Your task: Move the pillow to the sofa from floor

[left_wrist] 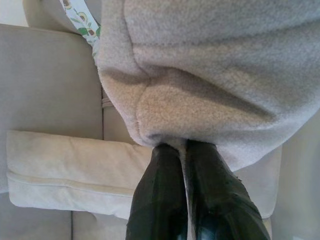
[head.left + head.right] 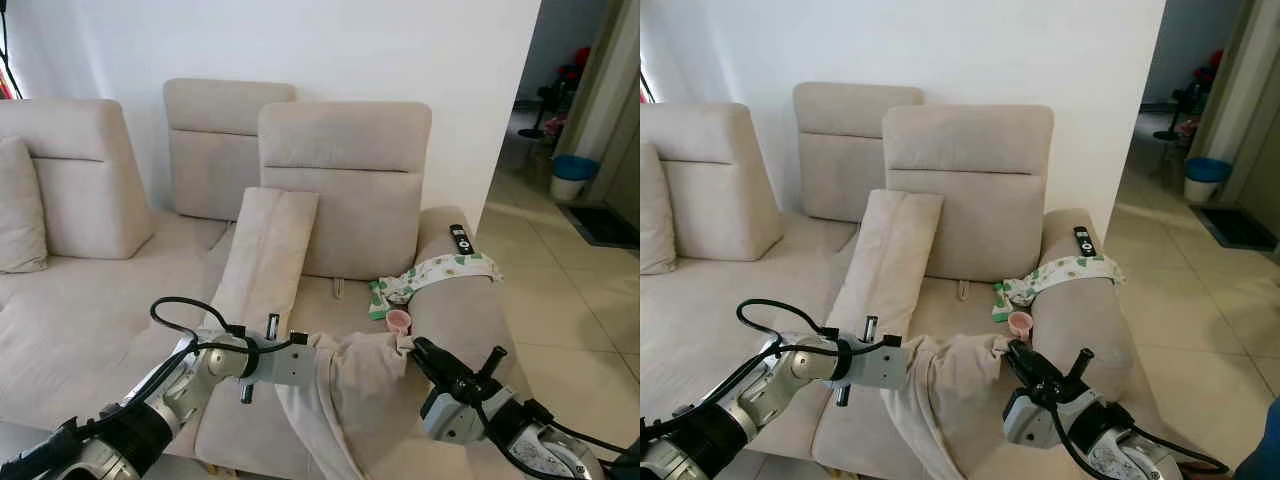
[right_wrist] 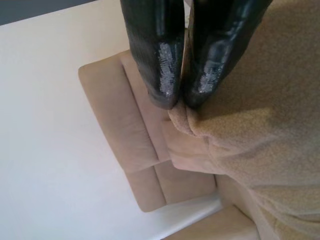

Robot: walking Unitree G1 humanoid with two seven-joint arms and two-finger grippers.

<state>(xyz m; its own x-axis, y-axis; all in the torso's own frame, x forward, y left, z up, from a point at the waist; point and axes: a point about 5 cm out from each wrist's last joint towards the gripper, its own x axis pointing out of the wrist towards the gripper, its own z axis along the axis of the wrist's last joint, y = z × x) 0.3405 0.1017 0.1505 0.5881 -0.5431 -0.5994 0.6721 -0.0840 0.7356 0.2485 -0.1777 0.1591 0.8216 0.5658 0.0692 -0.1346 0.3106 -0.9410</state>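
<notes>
A beige fleece pillow (image 2: 350,400) hangs limp between my two grippers, over the front edge of the beige sofa's seat (image 2: 100,320). My left gripper (image 2: 305,362) is shut on the pillow's left corner. In the left wrist view the black fingers (image 1: 160,200) pinch the fabric (image 1: 215,75). My right gripper (image 2: 415,348) is shut on the pillow's right corner, close to the sofa's armrest (image 2: 455,310). In the right wrist view its fingertips (image 3: 170,75) are pressed together on the pillow's edge (image 3: 260,130).
A long cushion (image 2: 265,255) leans against the backrest behind the pillow. On the armrest lie a patterned cloth (image 2: 435,272) and a black remote (image 2: 460,238), with a small pink cup (image 2: 399,320) beside them. Tiled floor and a blue bin (image 2: 572,175) lie to the right.
</notes>
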